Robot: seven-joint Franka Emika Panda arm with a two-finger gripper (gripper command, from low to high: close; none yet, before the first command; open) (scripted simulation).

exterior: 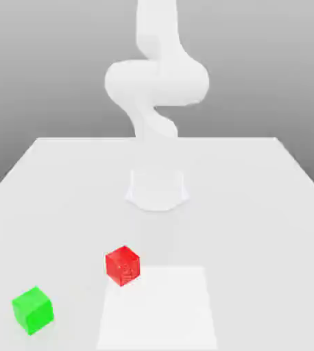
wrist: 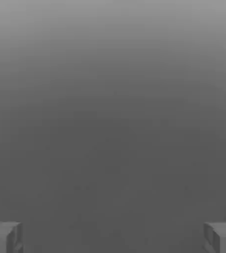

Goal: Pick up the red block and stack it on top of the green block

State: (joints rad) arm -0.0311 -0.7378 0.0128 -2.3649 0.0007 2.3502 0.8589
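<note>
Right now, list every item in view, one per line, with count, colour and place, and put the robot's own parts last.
red block: one, bright red with a faint darker pattern, on the table toward the front, at the far left corner of the pale square patch.
green block: one, plain bright green, on the table near the front, to the exterior view's left of the red block and apart from it.
table: one, white, spanning the scene.
square patch: one, paler white, flat on the table at the front centre.
arm: one, white, rising from a round base at the table's middle.
gripper: one, grey fingers set wide apart, nothing between them.
</note>
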